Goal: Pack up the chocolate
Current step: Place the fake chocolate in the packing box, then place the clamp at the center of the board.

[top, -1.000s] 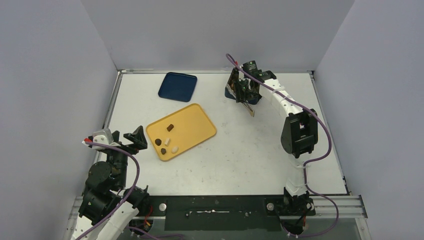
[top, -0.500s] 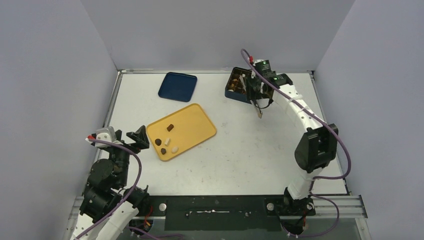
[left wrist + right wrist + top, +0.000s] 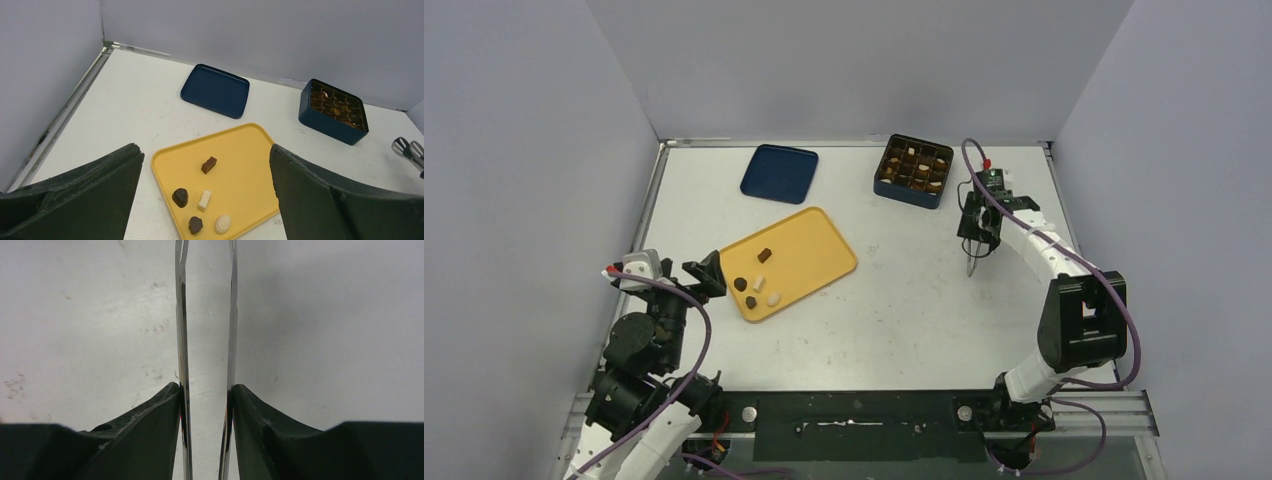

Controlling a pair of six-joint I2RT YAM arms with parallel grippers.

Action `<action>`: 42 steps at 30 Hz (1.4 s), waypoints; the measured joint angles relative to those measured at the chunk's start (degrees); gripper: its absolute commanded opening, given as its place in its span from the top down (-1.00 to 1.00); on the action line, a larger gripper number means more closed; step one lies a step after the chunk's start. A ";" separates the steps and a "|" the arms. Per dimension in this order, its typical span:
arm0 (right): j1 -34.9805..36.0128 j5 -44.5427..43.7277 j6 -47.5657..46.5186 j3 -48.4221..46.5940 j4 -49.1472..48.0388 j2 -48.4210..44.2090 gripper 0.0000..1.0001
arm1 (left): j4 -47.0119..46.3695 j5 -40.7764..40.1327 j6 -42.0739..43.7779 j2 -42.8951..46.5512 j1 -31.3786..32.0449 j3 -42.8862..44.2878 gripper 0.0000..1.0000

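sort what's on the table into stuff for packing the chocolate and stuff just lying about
For the job: five small brown and white chocolate pieces, flat yellow tray under them, dark blue gridded box, thin metal tongs in the right gripper.
Lying about: flat dark blue lid.

The left arm (image 3: 631, 345) and right arm (image 3: 1038, 249) are both built of white links joined by chunky black joint housings. A purple cable (image 3: 702, 345) loops along each one, ending in a small red plug (image 3: 987, 163) near the wrist. The right arm's elbow housing (image 3: 1081, 322) is boxy with an open frame. The left fingers (image 3: 80, 200) and right fingers (image 3: 150, 430) are matte black wedges with faintly ridged, layered edges.
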State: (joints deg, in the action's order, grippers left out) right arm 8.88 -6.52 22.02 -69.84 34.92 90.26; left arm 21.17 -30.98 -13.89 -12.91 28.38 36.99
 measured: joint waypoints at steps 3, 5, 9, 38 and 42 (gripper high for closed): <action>-0.39 -0.13 2.78 6.10 -1.36 0.00 0.21 | 0.02 0.02 0.00 -0.55 0.00 0.00 -0.93; -0.79 -0.35 4.39 9.07 -1.77 0.00 0.19 | 0.02 0.04 0.00 -0.79 0.00 0.00 -0.93; -1.79 -0.83 6.45 12.83 -4.04 -0.04 0.14 | 0.02 0.04 0.00 -0.81 0.00 0.00 -0.93; -3.61 -2.08 10.19 18.29 -6.60 -7.67 -0.71 | 0.02 0.22 -0.02 -1.49 0.00 0.00 -0.93; -3.56 -0.09 9.51 18.32 -6.51 -8.13 -0.71 | 0.00 0.24 -0.07 -1.79 0.00 0.00 -0.94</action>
State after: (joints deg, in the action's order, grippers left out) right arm 5.32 -6.61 31.53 -51.53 28.40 82.13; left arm 21.17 -30.74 -13.96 -14.70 28.38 36.99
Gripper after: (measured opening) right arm 0.859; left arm 0.967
